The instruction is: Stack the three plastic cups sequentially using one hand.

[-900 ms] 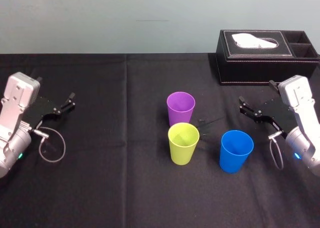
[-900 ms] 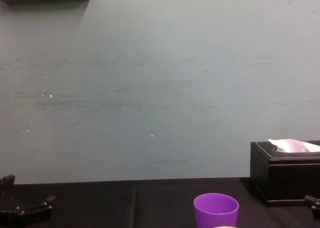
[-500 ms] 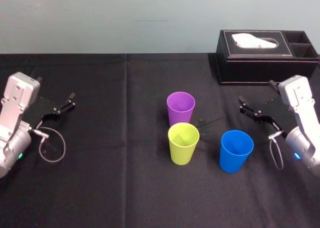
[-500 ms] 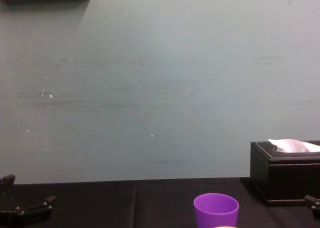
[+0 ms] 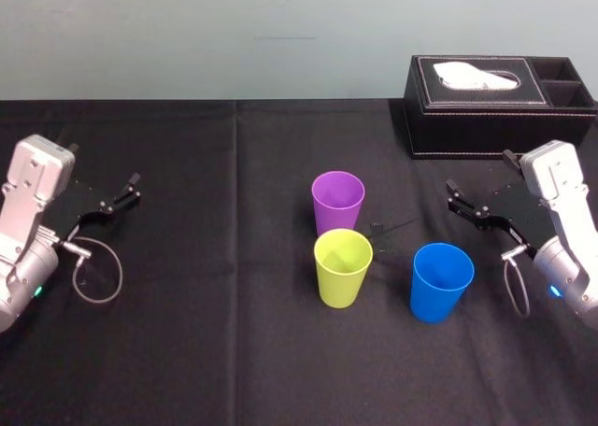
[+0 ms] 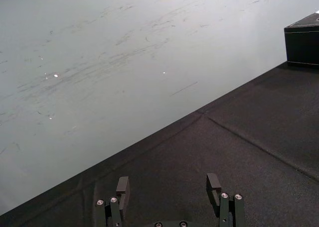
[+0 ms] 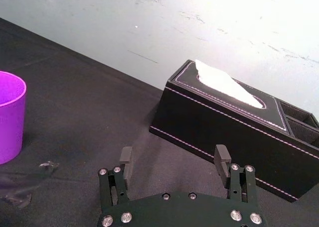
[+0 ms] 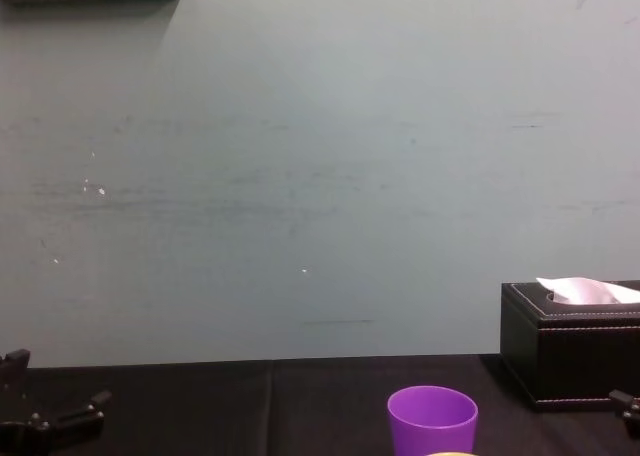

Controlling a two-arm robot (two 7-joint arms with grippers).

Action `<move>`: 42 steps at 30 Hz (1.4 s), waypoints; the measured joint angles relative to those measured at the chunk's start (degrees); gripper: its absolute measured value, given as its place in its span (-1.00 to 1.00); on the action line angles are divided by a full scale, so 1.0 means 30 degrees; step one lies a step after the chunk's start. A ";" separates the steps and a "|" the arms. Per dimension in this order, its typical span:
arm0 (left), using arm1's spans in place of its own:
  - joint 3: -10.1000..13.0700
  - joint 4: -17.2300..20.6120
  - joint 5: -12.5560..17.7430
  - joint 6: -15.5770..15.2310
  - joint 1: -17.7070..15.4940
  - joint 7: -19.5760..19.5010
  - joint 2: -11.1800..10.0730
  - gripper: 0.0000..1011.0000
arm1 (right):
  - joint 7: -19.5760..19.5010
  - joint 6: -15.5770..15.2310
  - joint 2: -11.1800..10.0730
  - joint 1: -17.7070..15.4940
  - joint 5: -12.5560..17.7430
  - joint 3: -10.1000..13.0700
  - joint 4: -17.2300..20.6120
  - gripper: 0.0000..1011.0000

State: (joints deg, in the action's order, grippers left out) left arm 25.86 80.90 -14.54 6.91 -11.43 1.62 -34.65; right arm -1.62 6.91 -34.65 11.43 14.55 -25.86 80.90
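Cups: three, all upright, mouths up, none nested, on the black tablecloth (image 5: 234, 342).
- Purple cup (image 5: 337, 200) sits mid-table, farthest back of the three. Its rim also shows at the bottom of the chest view (image 8: 432, 416) and at the edge of the right wrist view (image 7: 10, 115).
- Yellow-green cup (image 5: 343, 267) stands directly in front of the purple one. Its rim overlaps the purple cup's base in the head view; cannot tell whether they touch.
- Blue cup (image 5: 441, 281) stands to the right of the yellow-green cup, with a clear gap between them.

Right gripper (image 5: 454, 195): low over the cloth at the right side of the table, behind and to the right of the blue cup, near it but not touching. In its wrist view the right gripper (image 7: 173, 155) has its two fingers spread wide with nothing between them.

Left gripper (image 5: 124, 192): at the far left of the table, well apart from all cups. Fingers wide apart and empty in its wrist view (image 6: 168, 182). A grey cable loop (image 5: 98, 276) hangs from the left arm.

Background: black stitched tissue box (image 5: 476, 113) at the back right, white tissue (image 5: 478, 74) sticking out of the top.
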 joint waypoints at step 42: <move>-0.0001 0.0000 0.0000 0.0000 0.0000 -0.0001 0.0000 1.00 | 0.2738 0.0023 -0.4174 -0.7262 0.2692 0.3760 0.5387 0.98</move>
State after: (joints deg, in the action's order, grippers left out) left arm 25.86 80.90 -14.55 6.91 -11.43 1.62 -34.65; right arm 6.59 6.98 -47.17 -10.36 22.63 -14.58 97.06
